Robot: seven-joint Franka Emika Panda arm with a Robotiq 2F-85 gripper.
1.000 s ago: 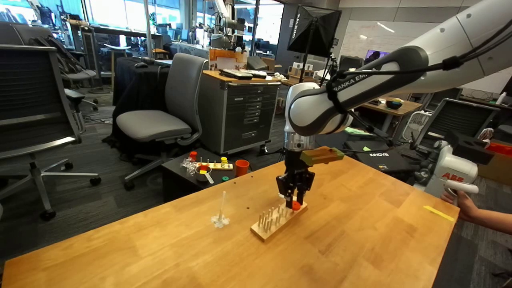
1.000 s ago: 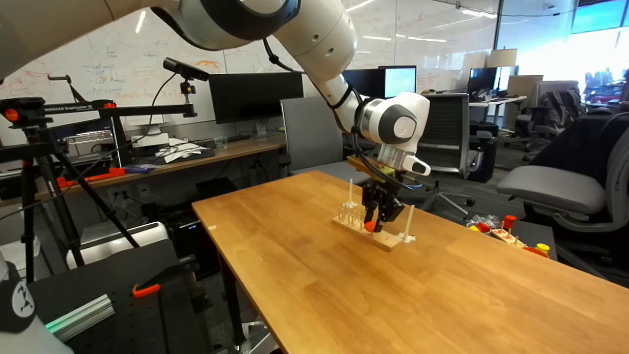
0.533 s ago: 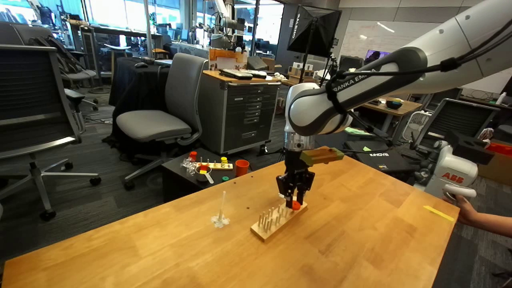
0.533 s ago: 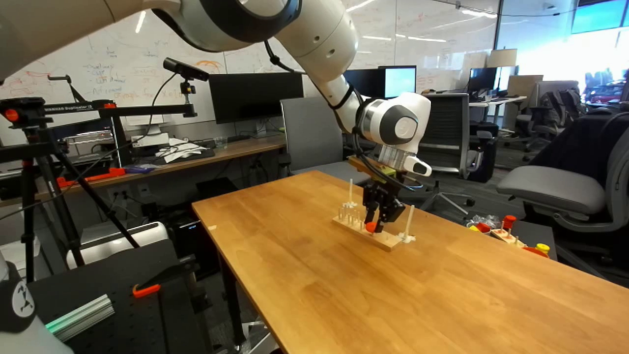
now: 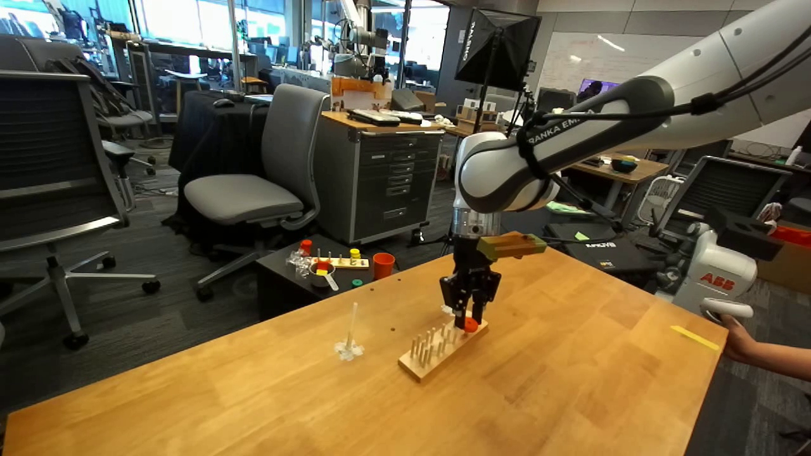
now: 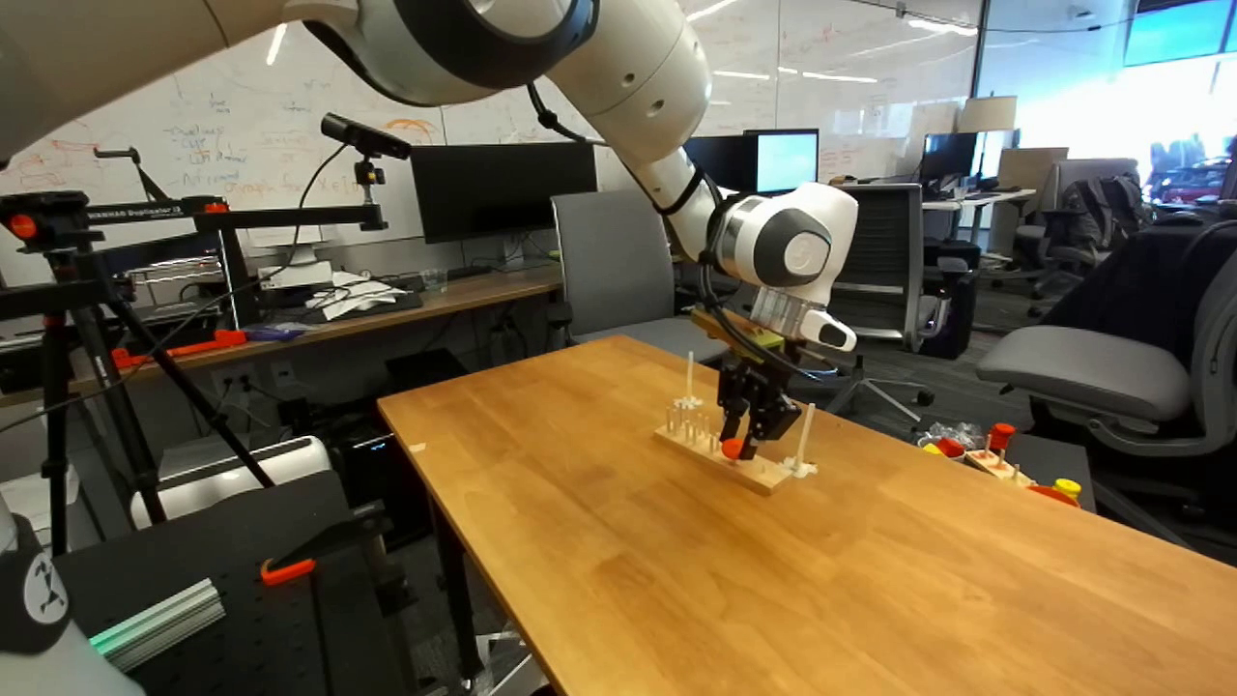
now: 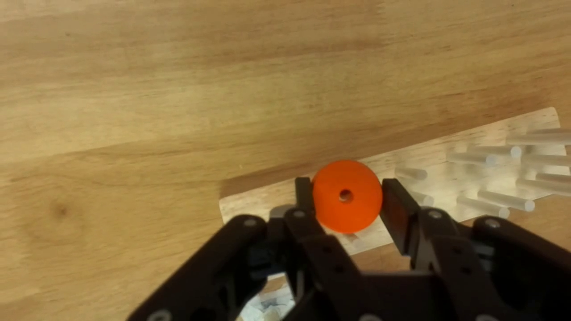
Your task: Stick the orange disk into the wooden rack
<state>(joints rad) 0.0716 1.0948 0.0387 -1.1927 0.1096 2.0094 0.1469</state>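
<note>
Black hand (image 5: 469, 318) hangs point-down over the wooden rack (image 5: 418, 371), clamped on the orange disk (image 7: 348, 211) with a finger against either side. The disk lies low over the rack, to one side of the main cluster of pegs (image 7: 504, 199); I cannot tell whether a peg passes through it. Left to right in an exterior view, the table (image 6: 618, 580) carries an upright stick (image 6: 689, 372) in a white lump (image 6: 688, 401) behind the rack, then the pegs, then another stick (image 6: 806, 435), leaning slightly, just beside the hand. In an exterior view, yellow tape (image 5: 695, 337) is stuck near the table's edge, and to its right a person's arm (image 5: 773, 360) holds a white device (image 5: 728, 308). On a low black stand (image 5: 282, 294), from the left, are crumpled clear plastic (image 5: 298, 260), a handled cup (image 5: 319, 282) with red and yellow pieces (image 5: 324, 265) in it, a small pegboard (image 5: 339, 262) and an orange cup (image 5: 383, 271) whose contents I cannot make out. Well apart to the right, a dark bowl (image 5: 623, 168) holds something yellowish (image 5: 627, 158).
</note>
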